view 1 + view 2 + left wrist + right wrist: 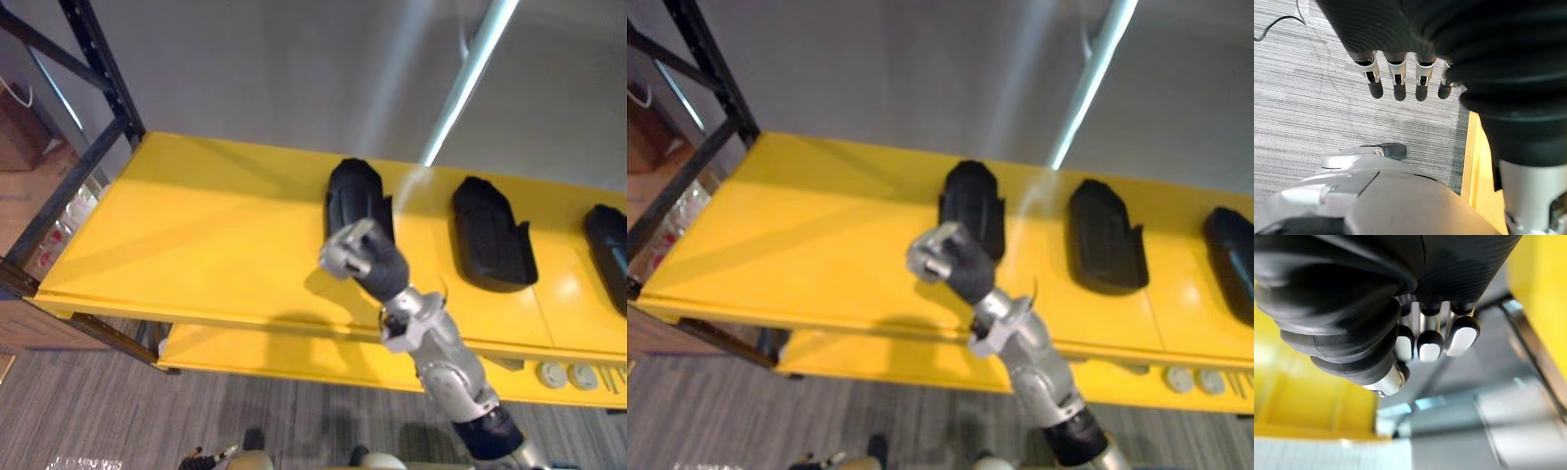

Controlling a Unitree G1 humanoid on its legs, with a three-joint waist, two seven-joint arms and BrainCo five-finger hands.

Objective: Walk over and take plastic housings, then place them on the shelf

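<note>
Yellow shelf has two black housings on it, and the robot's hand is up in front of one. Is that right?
Not quite: the yellow shelf holds three black housings, not two. The left eye view shows the left housing behind the raised right hand, the middle housing and the right housing at the edge.

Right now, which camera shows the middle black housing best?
The left eye view: the middle housing lies whole, unblocked, on the yellow shelf. The right eye view shows nearly the same; the wrist views face floor and shelf edges instead.
</note>
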